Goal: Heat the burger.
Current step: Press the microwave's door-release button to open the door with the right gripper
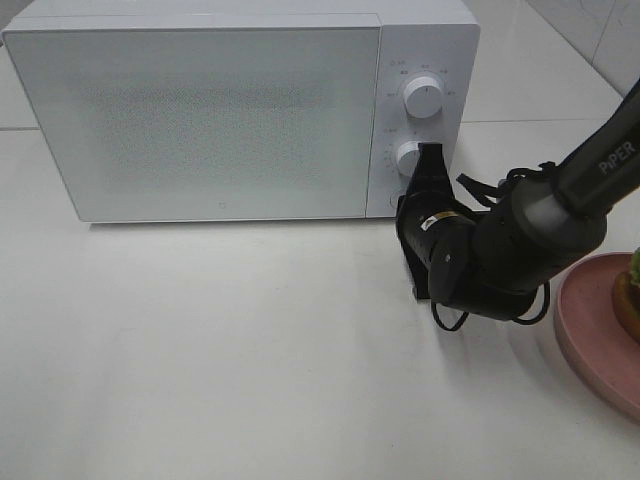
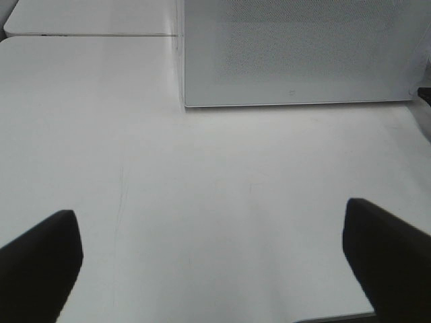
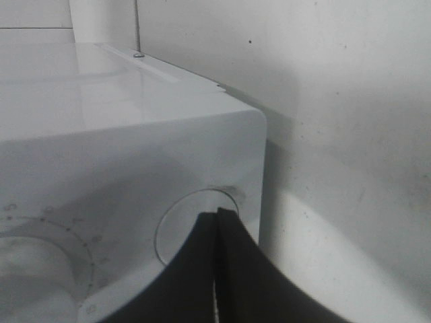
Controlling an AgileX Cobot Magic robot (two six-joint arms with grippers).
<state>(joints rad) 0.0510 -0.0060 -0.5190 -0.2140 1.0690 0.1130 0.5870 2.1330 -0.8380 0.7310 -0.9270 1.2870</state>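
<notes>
Tightly clenched, our right gripper (image 1: 432, 156) points its tip at the lower round dial of the white microwave (image 1: 200, 110). Our left gripper (image 2: 210, 210) hangs wide open above the table (image 1: 250, 350). Well to the right, the burger (image 1: 631, 290) sits on a pink plate (image 1: 590, 335), mostly out of frame.

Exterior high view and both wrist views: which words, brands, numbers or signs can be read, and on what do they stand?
"PiPER": white letters on the black right arm.
Numbers around the upper round white dial and lower round white dial of the white box-shaped microwave: too small to read.
Tiny mark low on the speckled microwave door: too small to read.
Dial markings in the right wrist view: blurred.
</notes>
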